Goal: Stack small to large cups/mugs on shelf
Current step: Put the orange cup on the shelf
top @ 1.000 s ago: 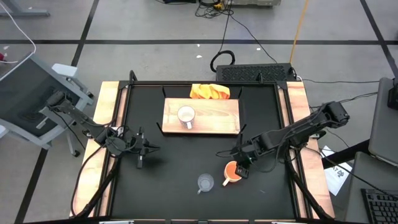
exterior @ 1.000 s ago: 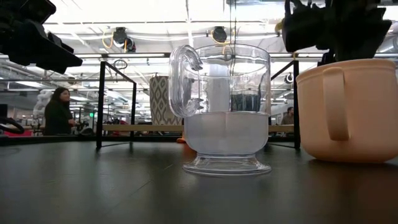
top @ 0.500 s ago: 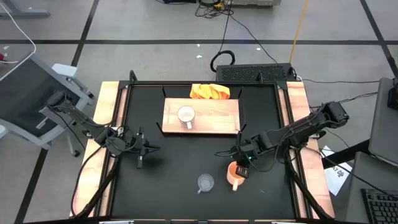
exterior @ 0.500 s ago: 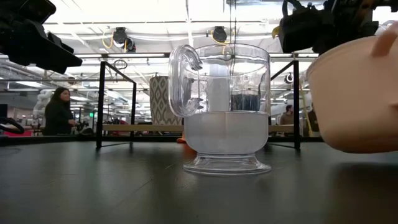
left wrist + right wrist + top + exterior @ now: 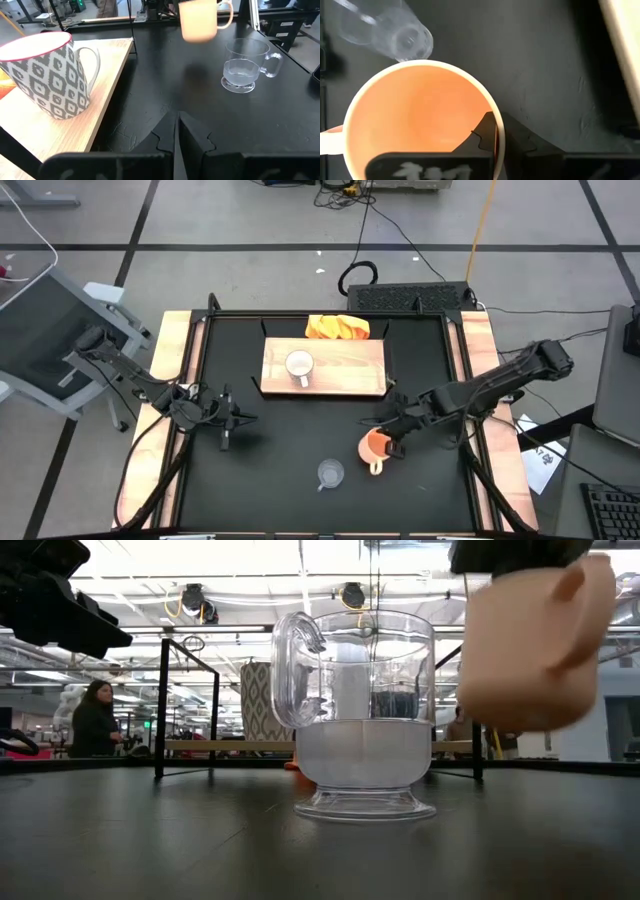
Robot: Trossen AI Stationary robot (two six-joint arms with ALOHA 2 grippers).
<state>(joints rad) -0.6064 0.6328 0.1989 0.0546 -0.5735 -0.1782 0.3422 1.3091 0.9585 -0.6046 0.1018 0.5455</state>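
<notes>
A white mug with a grey diamond pattern (image 5: 298, 366) stands upright on the light-wood shelf (image 5: 350, 368) at the far middle; it also shows in the left wrist view (image 5: 47, 75). A clear glass cup (image 5: 331, 473) stands on the black table near its front edge. My right gripper (image 5: 392, 442) is shut on the orange-yellow mug (image 5: 373, 446), which hangs above the table to the right of the glass cup (image 5: 365, 720). My left gripper (image 5: 228, 427) is shut and empty over the table's left part. My right gripper holds the orange-yellow mug by its rim (image 5: 498, 131), on the side away from the handle (image 5: 329, 137). One finger (image 5: 487, 131) is inside the mug and one (image 5: 520, 141) outside. The fingers come from above, slanting from the table's right. The mug (image 5: 530, 640) is lifted clear and tilted.
An orange-yellow cloth (image 5: 337, 328) lies behind the shelf at the table's far edge. A black frame rail (image 5: 200, 360) runs around the table. People and desks show in the room beyond (image 5: 95, 720).
My right gripper has gone up with the orange-yellow mug. The mug stood on the table a second ago; now it is lifted clear and has tipped. The glass cup has stayed in place.
</notes>
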